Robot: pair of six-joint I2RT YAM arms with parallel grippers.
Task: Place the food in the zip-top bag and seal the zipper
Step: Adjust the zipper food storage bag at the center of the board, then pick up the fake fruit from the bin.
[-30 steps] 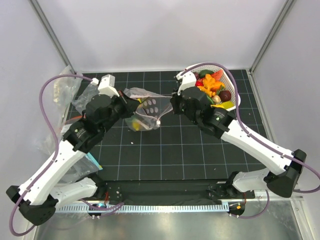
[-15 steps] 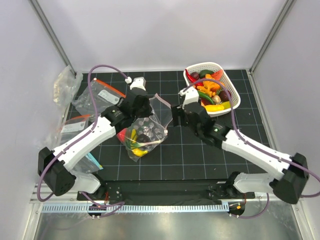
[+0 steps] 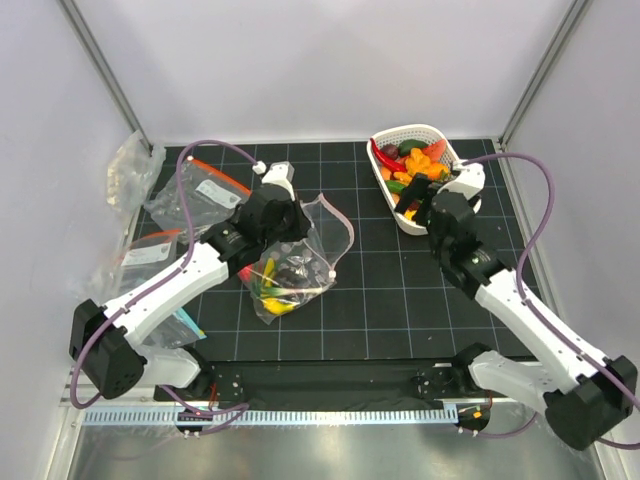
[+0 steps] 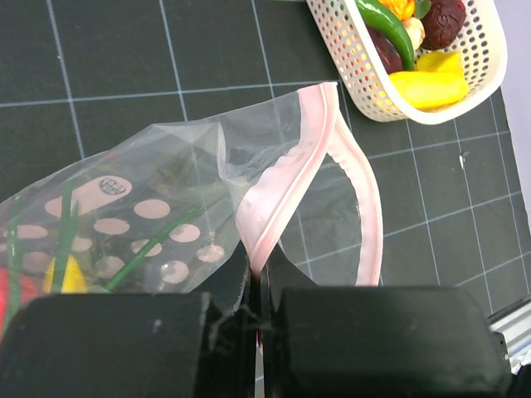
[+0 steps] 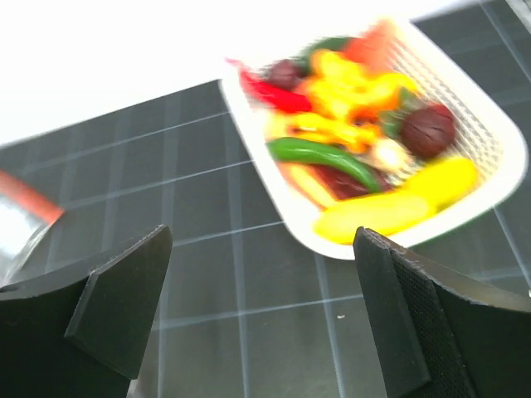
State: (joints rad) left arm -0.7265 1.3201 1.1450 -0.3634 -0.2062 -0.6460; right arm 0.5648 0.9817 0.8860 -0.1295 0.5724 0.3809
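Risk: bag (image 3: 300, 255) mouth sags half-collapsed, pinched at one point only; it could fold shut or slip as food drops in. Left gripper (image 4: 257, 286) clamped on pink zipper (image 4: 286, 186). Right gripper (image 5: 261, 282) wide apart, empty, near basket (image 5: 498, 178). Bag, centre-left on mat, holds few toy pieces (image 3: 268, 290); basket holds most food (image 3: 420, 165)

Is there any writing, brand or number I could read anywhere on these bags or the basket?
None can be read.
Small oval mark on the clear zip-top bag with pale pink zipper: print too blurred.
White labels on the clear bags with orange-red strips: too small.
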